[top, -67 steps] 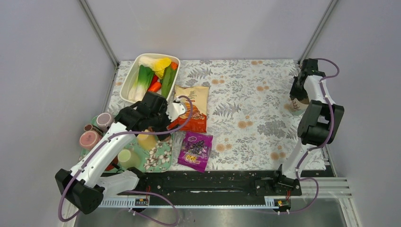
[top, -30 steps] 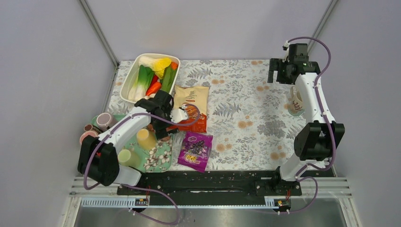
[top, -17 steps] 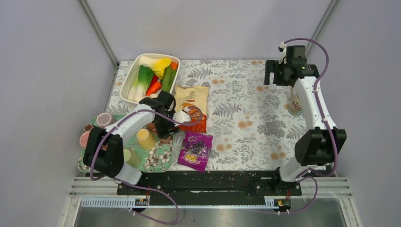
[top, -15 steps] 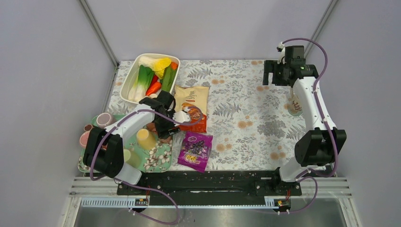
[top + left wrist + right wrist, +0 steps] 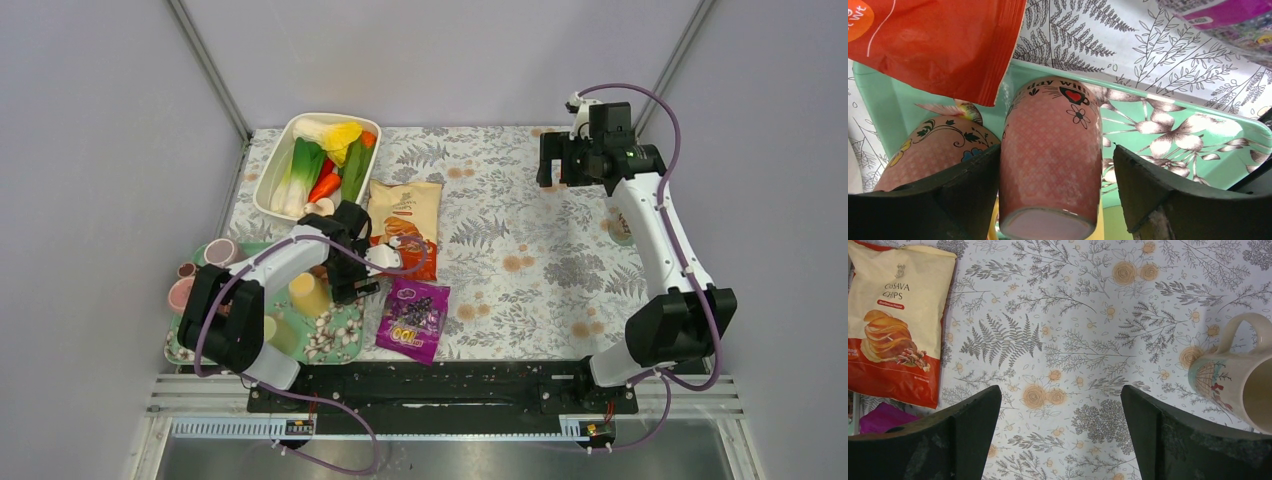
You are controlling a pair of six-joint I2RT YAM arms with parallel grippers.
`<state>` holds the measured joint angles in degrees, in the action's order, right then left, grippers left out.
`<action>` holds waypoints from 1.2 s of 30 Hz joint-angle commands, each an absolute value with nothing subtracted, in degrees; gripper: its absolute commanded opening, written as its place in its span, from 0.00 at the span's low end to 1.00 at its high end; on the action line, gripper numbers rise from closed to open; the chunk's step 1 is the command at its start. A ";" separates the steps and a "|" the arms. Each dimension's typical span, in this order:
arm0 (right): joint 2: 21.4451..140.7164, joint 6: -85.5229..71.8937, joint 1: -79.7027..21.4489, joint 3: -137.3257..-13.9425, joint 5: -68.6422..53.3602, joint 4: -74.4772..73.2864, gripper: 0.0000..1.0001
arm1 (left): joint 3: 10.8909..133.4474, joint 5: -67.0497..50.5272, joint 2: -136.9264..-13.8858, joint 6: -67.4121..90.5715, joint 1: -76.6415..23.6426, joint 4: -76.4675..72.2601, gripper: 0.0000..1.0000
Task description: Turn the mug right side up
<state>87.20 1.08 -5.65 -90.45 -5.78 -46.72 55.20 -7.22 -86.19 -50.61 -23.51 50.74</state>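
**Right gripper [image 5: 550, 163] swings away from cream mug [image 5: 1238, 390]; left gripper [image 5: 1055, 150] straddles pink mug [image 5: 1050, 165]**

Two seconds back the right gripper was down at the cream mug by the right edge of the table. It has since lifted off and swung left, and now hangs over the far right part of the floral cloth. Its fingers are spread wide with only the cloth between them. The cream mug sits on the cloth to the right of that gripper, well apart from it. Its handle and open mouth both show in the right wrist view.

The left arm has lowered its gripper at the far right corner of the green tray [image 5: 340, 330]. The pink mug stands there, on the tray at the near left of the table, with its flat closed end up towards the wrist camera and its lettered end down. The left fingers are parted, one on each side of the mug. One finger is close against the mug's side, though contact cannot be told. The other stands off with a clear gap, so nothing is clamped.

A second pink cup [image 5: 933, 150] with a flower pattern sits just beside the mug. The red corner of the chips bag [image 5: 895, 325] overlaps the tray's far edge. A yellow cup [image 5: 308, 293] sits on the tray just left of the gripper, and a purple packet [image 5: 413, 318] lies on the cloth to the tray's right.
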 commanded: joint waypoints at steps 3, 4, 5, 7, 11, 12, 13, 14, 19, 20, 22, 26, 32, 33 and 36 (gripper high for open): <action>84.86 1.76 -6.01 -89.92 -7.51 -44.07 0.99 | 54.44 -7.41 -85.68 -51.65 -22.99 47.19 0.67; 84.70 1.71 -6.06 -89.91 -7.55 -44.10 0.99 | 54.60 -7.80 -85.57 -51.37 -22.93 47.14 0.58; 84.66 1.63 -6.18 -89.80 -7.60 -44.12 0.99 | 54.78 -8.18 -85.36 -51.15 -22.93 47.23 0.47; 84.36 1.51 -6.53 -89.73 -7.71 -44.03 1.00 | 55.13 -9.15 -84.50 -50.79 -22.94 47.67 0.18; 82.94 0.63 -8.25 -88.64 -9.21 -43.37 0.99 | 56.66 -10.07 -82.60 -48.55 -22.81 48.48 0.00; 82.36 0.39 -8.96 -87.96 -10.40 -42.82 0.99 | 57.28 -10.37 -81.94 -47.46 -22.69 48.51 0.00; 81.54 -0.44 -9.67 -87.05 -12.18 -42.05 1.00 | 57.85 -10.77 -81.27 -46.41 -22.57 48.59 0.00; 80.65 -1.96 -10.34 -85.92 -15.84 -40.81 0.99 | 58.78 -11.45 -80.58 -45.20 -22.31 48.64 0.00; 74.66 -9.92 -15.93 -75.47 -26.77 -27.54 0.99 | 60.79 -16.28 -77.10 -40.87 -21.46 48.72 0.00; 73.68 -11.42 -17.38 -73.51 -27.38 -25.21 0.99 | 61.12 -16.45 -76.68 -40.18 -21.28 48.72 0.00; 72.17 -14.66 -19.98 -70.03 -29.34 -20.47 0.99 | 62.18 -16.44 -76.22 -38.45 -21.02 48.71 0.00; 70.72 -24.13 -24.74 -62.48 -32.29 -7.33 0.99 | 65.44 -17.61 -75.15 -33.88 -20.32 48.70 0.00; 73.44 -35.17 -31.26 -59.03 -32.54 5.51 0.97 | 72.21 -28.05 -71.03 -27.95 -19.67 48.43 0.00; 74.26 -35.99 -31.67 -59.70 -32.74 5.53 0.96 | 73.13 -29.73 -70.16 -26.70 -19.69 47.37 0.00; 75.76 -40.10 -33.12 -59.81 -32.85 9.17 0.95 | 74.55 -34.47 -66.89 -23.60 -19.61 44.20 0.00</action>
